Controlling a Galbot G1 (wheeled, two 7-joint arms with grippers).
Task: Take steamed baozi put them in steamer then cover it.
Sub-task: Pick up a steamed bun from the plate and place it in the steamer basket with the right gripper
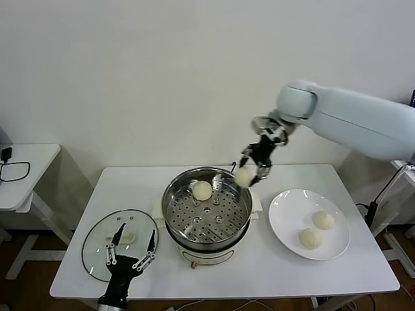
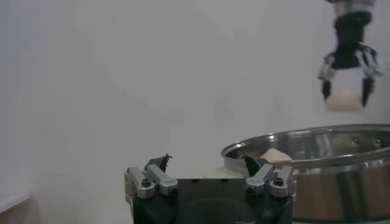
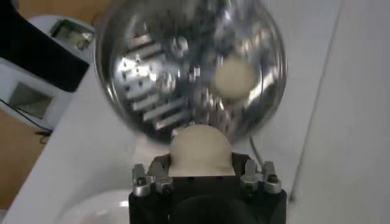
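your right gripper (image 1: 253, 170) was clenched on one small cream-white pleated baozi (image 1: 244, 176), held in the air above the far right rim of the large shiny stainless-steel steamer (image 1: 174, 214). a second baozi (image 1: 202, 190) already lay on the perforated tray at the back of the pot. two more buns (image 1: 323, 220) sat on the flat white plate (image 1: 283, 223) on the white table (image 1: 363, 272), to the steamer's right. your left gripper (image 1: 131, 249) hung released, fingers spread, over the round clear glass cover (image 1: 97, 241), which lay flat to the steamer's left.
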